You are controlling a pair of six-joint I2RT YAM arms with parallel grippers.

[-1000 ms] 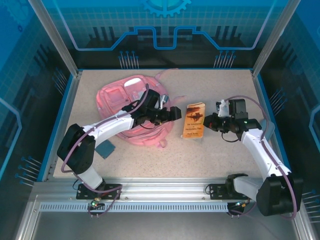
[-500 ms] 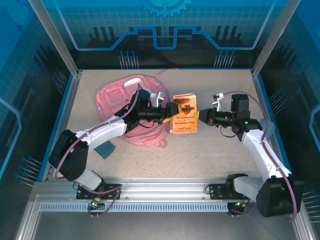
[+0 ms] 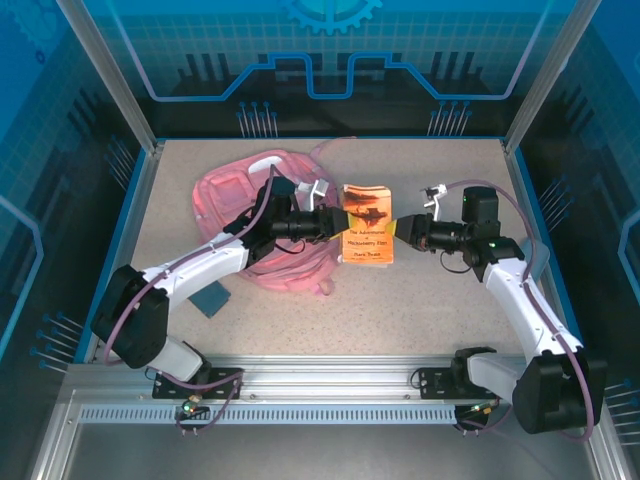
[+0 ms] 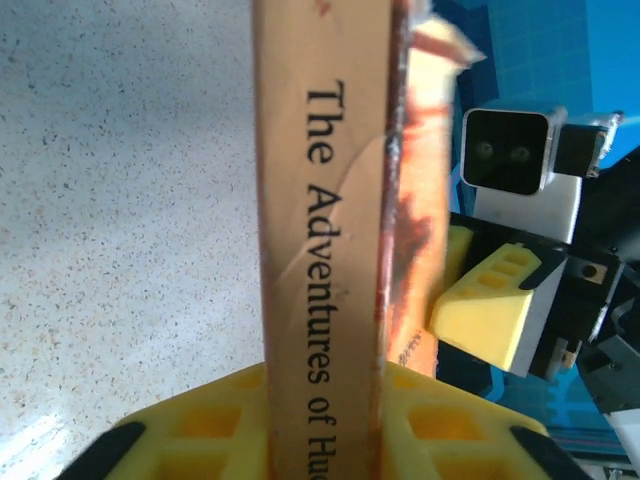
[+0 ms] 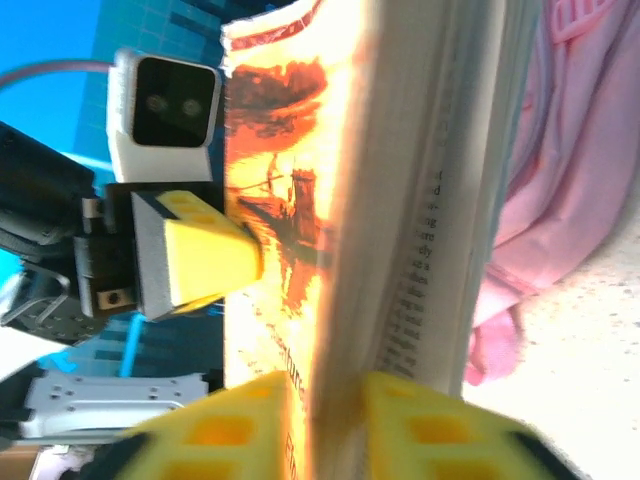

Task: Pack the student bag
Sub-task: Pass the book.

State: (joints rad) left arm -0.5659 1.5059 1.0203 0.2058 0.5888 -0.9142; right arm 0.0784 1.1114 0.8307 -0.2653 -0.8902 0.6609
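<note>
Left hand (image 3: 335,222), reaching out over the right side of the student bag (image 3: 228,195), has gone from wide open a second ago to closed on the spine edge of the book (image 3: 367,225). In the left wrist view the lettered spine sits tight between its yellow pads (image 4: 180,440). The pink bag itself lies flat on the left half of the worktop (image 3: 440,320), under and behind that arm, and whether a pocket is open cannot be told from here. A second ago the book was already held up, a little lower; now it hangs in the air between the two arms, its orange cover facing up. Right hand (image 3: 402,231) straddles the opposite, page-edge side. Its pads (image 5: 440,420) flank the pages, but whether they are pinching or have let go cannot be told. This looks like a handover in progress: once the right side releases, the left arm appears well placed to carry the book back to the bag.
</note>
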